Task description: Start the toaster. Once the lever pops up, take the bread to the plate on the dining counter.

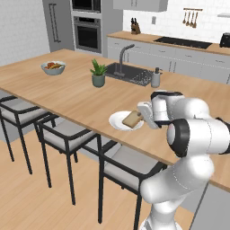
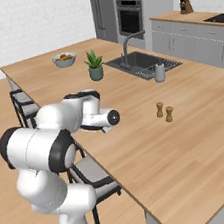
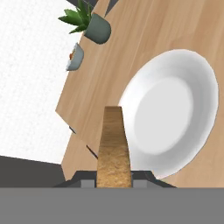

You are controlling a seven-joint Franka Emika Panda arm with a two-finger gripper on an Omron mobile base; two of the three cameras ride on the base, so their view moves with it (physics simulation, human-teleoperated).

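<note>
Bread slice above the plate on the dining counter.
The bread (image 1: 132,119), 1 light tan slice with a darker brown crust, is held edge-on over the near rim of the plate (image 1: 117,121); in the hand view its narrow crust edge (image 3: 113,148) points away. The plate (image 3: 175,109), small, round and plain white, lies flat near the edge of the light-wood dining counter (image 1: 67,96). The black toaster (image 1: 225,40) stands on the far worktop.

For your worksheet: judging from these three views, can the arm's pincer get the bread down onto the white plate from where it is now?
Probably yes. The pincer grips the bread just above the plate, whose surface is bare, with nothing between them.
</note>
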